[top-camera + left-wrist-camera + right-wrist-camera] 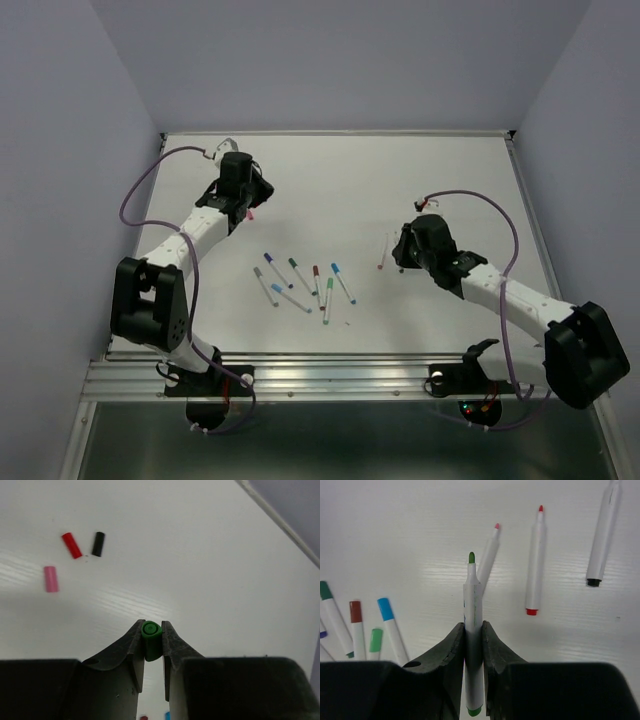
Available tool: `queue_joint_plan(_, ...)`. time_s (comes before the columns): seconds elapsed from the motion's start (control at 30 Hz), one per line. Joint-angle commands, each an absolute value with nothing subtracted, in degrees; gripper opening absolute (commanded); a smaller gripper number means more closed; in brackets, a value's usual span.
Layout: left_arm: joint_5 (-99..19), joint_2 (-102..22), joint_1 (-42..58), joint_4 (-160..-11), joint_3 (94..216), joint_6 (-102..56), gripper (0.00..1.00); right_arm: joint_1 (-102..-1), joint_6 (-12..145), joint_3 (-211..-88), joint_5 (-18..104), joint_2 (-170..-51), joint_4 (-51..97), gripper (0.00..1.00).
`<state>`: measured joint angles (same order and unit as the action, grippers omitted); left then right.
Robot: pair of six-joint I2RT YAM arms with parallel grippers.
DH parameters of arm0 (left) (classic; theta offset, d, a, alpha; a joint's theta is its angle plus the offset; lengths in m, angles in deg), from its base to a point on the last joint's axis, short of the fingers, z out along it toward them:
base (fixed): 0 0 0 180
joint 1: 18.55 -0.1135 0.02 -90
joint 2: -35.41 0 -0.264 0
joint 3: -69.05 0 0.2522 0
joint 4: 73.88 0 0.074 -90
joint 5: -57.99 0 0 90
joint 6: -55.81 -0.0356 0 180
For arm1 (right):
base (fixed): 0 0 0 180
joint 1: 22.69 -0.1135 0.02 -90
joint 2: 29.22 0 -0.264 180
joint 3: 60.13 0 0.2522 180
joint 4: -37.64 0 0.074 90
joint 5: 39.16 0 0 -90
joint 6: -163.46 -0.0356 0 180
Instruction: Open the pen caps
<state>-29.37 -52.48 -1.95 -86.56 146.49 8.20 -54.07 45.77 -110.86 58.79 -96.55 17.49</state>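
Note:
My left gripper (151,627) is shut on a small green pen cap (151,641), held above the table at the far left (255,200). Beyond it, three loose pen caps lie on the table: red (71,545), black (98,544) and pink (50,578). At the right, my right gripper (473,628) is shut on the white barrel of an uncapped green-tipped pen (472,592). Uncapped pens lie past it: pink-tipped (489,554), red-tipped (535,562) and black-ended (603,535). Several capped pens (300,280) lie in the table's middle.
The capped pens show at the left edge of the right wrist view, with dark green (326,592), brown (355,612), blue (385,610) and light green (376,641) caps. The white table (450,170) has a raised rim at the back and right.

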Motion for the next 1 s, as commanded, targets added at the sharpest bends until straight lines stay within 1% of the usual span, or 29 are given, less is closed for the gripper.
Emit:
queue_joint_plan(0.0,-22.3,-51.9,-3.6,-91.9,144.3,5.2,0.0,-52.7,45.8,-114.1,63.1,-100.8,16.4,0.01)
queue_joint_plan(0.13,-21.6,-53.8,-4.8,-93.0,143.5,4.7,0.0,-52.1,45.4,-116.0,66.9,-105.4,16.2,0.06)
queue_joint_plan(0.3,-19.8,-57.6,-5.4,-94.3,144.4,4.3,0.0,-52.1,45.7,-118.1,66.0,-110.3,16.2,0.08)
queue_joint_plan(0.33,-19.6,-58.4,-5.5,-94.6,144.9,4.3,0.0,-52.1,45.4,-118.2,66.4,-111.4,16.2,0.11)
queue_joint_plan(0.47,-17.5,-62.4,-5.7,-96.2,147.9,4.0,0.0,-51.6,44.5,-118.5,67.2,-112.7,16.2,0.14)
queue_joint_plan(0.6,-18.5,-66.9,-5.8,-96.3,150.7,3.5,0.0,-51.6,44.5,-118.5,67.3,-113.8,16.3,0.19)
queue_joint_plan(0.7,-18.6,-68.4,-5.8,-96.3,152.2,3.7,0.01,-51.6,44.0,-118.4,67.4,-114.5,16.1,0.28)
queue_joint_plan(0.73,-18.6,-68.9,-5.8,-96.3,152.8,3.7,0.01,-51.6,44.1,-118.4,66.8,-114.5,16.1,0.34)
queue_joint_plan(0.77,-18.7,-68.9,-5.8,-96.3,152.9,3.7,0.02,-51.6,43.9,-118.5,66.6,-114.5,16.1,0.37)
queue_joint_plan(0.83,-19.1,-69.6,-5.8,-96.3,153.7,3.3,0.07,-51.6,44.1,-118.6,65.9,-114.2,15.9,0.44)
queue_joint_plan(0.9,-20.0,-70.7,-5.8,-96.3,154.6,3.2,0.09,-51.6,44.1,-118.9,65.6,-113.7,15.6,0.5)
queue_joint_plan(0.93,-20.2,-71.2,-5.8,-96.3,154.9,3.0,0.09,-51.6,44.2,-118.9,65.0,-113.2,15.5,0.52)
queue_joint_plan(0.97,-20.6,-71.5,-5.8,-96.4,155.4,2.9,0.12,-51.6,44.4,-119.1,64.6,-112.8,15.3,0.54)
